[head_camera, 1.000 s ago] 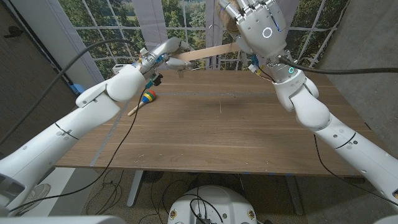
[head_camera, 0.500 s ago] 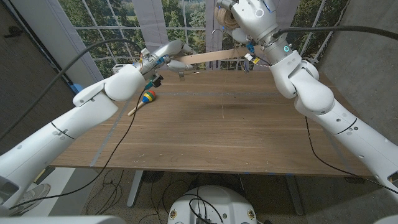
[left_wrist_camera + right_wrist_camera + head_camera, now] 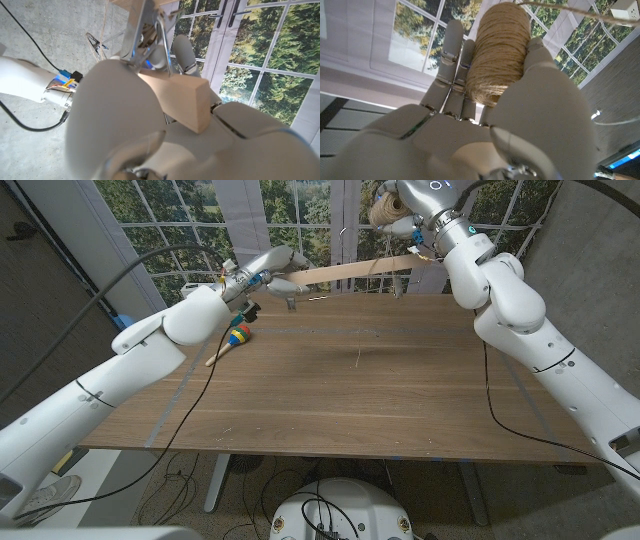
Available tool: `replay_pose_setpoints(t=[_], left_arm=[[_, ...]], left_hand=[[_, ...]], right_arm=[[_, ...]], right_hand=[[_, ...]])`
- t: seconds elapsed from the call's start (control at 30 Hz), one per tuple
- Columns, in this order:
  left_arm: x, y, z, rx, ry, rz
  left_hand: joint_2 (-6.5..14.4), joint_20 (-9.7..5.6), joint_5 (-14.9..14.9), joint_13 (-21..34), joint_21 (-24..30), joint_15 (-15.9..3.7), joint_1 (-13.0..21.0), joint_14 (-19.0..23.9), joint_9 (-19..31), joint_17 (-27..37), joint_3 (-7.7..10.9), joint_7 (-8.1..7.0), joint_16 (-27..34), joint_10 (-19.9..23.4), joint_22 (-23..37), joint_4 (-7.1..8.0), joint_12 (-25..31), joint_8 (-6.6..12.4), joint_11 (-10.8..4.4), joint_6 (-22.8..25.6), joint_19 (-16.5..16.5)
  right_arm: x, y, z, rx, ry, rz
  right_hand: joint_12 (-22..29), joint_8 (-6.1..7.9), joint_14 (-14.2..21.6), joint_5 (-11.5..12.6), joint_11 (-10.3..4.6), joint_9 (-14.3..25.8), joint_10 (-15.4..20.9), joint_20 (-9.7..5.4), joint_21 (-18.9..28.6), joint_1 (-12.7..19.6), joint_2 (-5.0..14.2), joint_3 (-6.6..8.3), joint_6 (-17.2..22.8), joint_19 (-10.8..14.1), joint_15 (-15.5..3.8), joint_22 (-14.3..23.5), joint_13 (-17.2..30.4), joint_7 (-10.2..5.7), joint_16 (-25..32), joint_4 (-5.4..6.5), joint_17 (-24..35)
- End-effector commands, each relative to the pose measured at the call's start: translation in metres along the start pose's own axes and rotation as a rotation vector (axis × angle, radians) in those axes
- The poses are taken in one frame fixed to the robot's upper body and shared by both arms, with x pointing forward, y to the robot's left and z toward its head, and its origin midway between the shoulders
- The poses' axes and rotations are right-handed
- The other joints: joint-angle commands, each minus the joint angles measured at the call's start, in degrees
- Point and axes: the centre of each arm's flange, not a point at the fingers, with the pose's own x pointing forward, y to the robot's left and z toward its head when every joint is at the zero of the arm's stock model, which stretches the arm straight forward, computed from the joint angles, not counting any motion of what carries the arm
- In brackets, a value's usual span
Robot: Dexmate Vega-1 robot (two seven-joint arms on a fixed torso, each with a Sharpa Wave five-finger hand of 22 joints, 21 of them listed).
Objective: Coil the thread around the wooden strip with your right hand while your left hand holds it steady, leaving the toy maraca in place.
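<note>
Coiling thread onto the strip

Right hand [image 3: 425, 192] is gripping the soft thread spool [image 3: 497, 50]; left hand [image 3: 268, 268] is clamping the stiff wooden strip [image 3: 350, 271] (end-held, likely light).

My head camera looks down over the table [image 3: 340, 400] toward its far edge and the windows. My left wrist camera sits close behind my left hand [image 3: 150, 115], my right behind my right hand [image 3: 485, 115]; both share those windows.

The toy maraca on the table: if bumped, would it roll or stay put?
The toy maraca has a round head and thin stick handle, so it would probably roll in an arc. It looks small and likely light, so a brush from the left hand might shift it.
</note>
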Motion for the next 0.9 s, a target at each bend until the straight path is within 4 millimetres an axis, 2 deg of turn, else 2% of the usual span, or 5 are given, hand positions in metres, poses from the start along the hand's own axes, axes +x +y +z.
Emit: replay_pose_setpoints(t=[0.03,0.4,0.63,0.77,0.9], left_arm=[[-0.005,0.002,-0.006,-0.036,0.001,-0.001],[-0.006,0.005,-0.014,-0.137,-0.017,0.015],[-0.003,0.007,-0.017,-0.197,-0.032,0.058],[0.000,0.008,-0.019,-0.220,-0.030,0.072],[0.004,0.009,-0.019,-0.232,-0.015,0.084]], left_hand=[[0.4,-5.98,0.4,0.0,0.0,0.17,0.0,0.1,0.2,0.2,8.68,-0.09,0.1,0.6,0.2,8.98,-0.4,-0.03,-0.05,0.5,-0.4],[0.3,-6.04,0.4,0.3,0.0,0.11,0.0,0.2,0.2,0.0,8.66,-0.11,-0.1,0.6,0.1,8.90,-0.4,-0.01,-0.01,0.5,-0.4],[0.4,-6.03,0.5,0.2,0.0,0.16,0.0,0.2,0.3,0.2,8.71,-0.07,0.0,0.7,0.1,8.95,-0.5,-0.02,0.10,0.5,-0.4],[0.4,-5.97,0.5,0.2,0.1,0.14,0.0,0.2,0.3,0.0,8.70,-0.06,-0.1,0.7,0.2,8.90,-0.5,0.03,0.07,0.7,-0.4],[0.4,-6.00,0.5,0.3,0.1,0.12,0.1,0.1,0.3,-0.1,8.71,-0.06,-0.2,0.6,0.2,8.83,-0.6,0.01,0.03,0.6,-0.4]], right_arm=[[0.005,0.018,-0.062,0.195,0.195,0.171],[-0.006,0.032,-0.112,0.393,0.327,0.337],[-0.015,0.046,-0.121,0.501,0.315,0.433],[-0.022,0.058,-0.121,0.570,0.286,0.486],[-0.030,0.074,-0.119,0.630,0.257,0.526]], right_hand=[[0.2,-0.22,16.2,0.4,-3.70,0.2,16.1,-7.12,-0.2,-7.3,7.62,8.50,21.7,-13.7,-13.70,0.0,16.6,8.05,-0.5,8.92,0.1],[0.3,-0.14,16.7,0.8,-3.34,0.7,16.5,-6.61,-0.5,-7.0,7.61,8.67,21.8,-13.5,-13.62,0.0,17.0,8.67,-0.5,9.01,0.5],[0.2,-0.05,17.3,0.9,-2.85,1.0,17.0,-6.29,-0.5,-6.8,7.63,8.74,22.0,-13.1,-13.56,0.1,17.0,9.20,-0.2,9.02,1.0],[0.2,-0.01,17.7,1.0,-2.30,1.1,17.5,-6.16,-0.5,-6.5,7.73,8.80,22.2,-12.8,-13.58,0.1,17.0,9.48,-0.2,8.98,1.1],[0.1,-0.14,18.1,1.0,-2.43,1.0,17.6,-6.07,-0.5,-6.4,7.67,8.80,22.2,-12.7,-13.51,0.1,17.0,9.60,0.0,8.93,1.3]])
